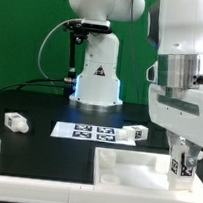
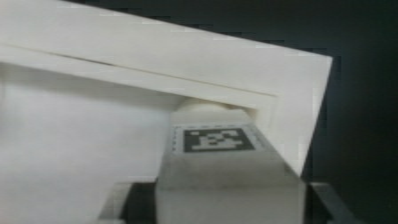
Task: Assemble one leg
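Note:
My gripper [image 1: 183, 170] is shut on a leg [image 1: 183, 163], a white oblong peg with a black-and-white tag on its face, held upright at the exterior view's right. It is at the near right corner of the wide white square panel [image 1: 123, 172] with a raised rim. In the wrist view the leg [image 2: 217, 150] runs out from between my dark fingers [image 2: 331, 205], its far end close to the panel's rim [image 2: 196, 75]. Whether the leg touches the panel I cannot tell.
The marker board [image 1: 87, 131] lies flat in the middle of the black table. Another leg [image 1: 134, 132] lies at its right end, and one more [image 1: 16, 122] lies at the exterior view's left. A white robot base [image 1: 98, 69] stands behind.

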{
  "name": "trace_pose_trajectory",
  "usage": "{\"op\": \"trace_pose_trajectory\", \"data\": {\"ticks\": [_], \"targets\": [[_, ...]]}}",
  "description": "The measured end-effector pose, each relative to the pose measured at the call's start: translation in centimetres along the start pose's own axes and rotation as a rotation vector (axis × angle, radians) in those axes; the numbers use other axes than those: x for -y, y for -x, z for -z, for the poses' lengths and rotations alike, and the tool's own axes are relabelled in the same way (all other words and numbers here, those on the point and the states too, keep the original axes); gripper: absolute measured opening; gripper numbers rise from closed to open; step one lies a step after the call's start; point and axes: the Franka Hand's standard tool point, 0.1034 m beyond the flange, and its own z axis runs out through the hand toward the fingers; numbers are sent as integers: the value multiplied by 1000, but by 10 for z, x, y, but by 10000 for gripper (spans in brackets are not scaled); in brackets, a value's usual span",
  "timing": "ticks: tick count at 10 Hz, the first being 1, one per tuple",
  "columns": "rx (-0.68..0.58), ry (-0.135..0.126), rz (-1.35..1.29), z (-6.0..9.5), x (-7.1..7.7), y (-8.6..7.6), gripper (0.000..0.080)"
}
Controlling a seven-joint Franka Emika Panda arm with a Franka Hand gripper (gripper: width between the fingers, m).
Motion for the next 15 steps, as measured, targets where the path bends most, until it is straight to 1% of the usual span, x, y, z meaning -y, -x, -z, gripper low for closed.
{"op": "trace_pose_trajectory", "data": {"ticks": [1,2,3,4,6,7,8,9,10,11,12,13,14,15], "targets": [[0,6,194,2,2,1,435],[4,17,375,2,2,2,565],[14,31,492,1,0,7,565],[11,33,564,0,0,11,635],[11,34,680,0,-1,7,645],[7,36,806,0,-1,7,649],[-18,35,1034,1,3,6,649],[-22,35,1162,-2,3,4,649],[-22,34,1142,-2,3,4,623],[-23,35,1124,-2,3,4,623],[-23,35,1117,-2,3,3,447],[-23,33,1044,-2,3,4,447],[-25,33,961,-2,3,3,283],[-27,31,878,-2,2,2,285]]}}
